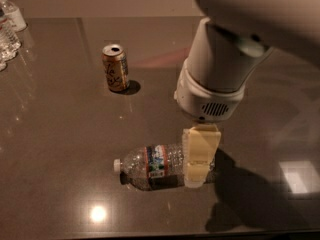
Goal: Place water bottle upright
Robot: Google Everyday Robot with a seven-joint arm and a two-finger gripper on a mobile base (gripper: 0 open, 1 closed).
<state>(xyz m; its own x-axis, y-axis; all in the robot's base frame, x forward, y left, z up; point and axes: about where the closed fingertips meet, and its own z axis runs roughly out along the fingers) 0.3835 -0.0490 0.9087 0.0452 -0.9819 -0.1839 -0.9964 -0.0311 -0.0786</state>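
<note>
The water bottle (pixel 157 166) lies on its side on the dark table (pixel 60 149). It is clear and ribbed, with a red, blue and white label. Its white cap (pixel 117 165) points left. My gripper (pixel 199 169) has come down from the upper right and sits at the bottle's base end, covering that end. The large white wrist and arm (pixel 220 79) fill the upper right of the view.
A gold-tan drink can (pixel 116 68) stands upright at the back left of the bottle. A cluster of clear bottles with white labels (pixel 7 26) stands at the far left edge. A lamp glare (pixel 98 213) shows on the table near the front.
</note>
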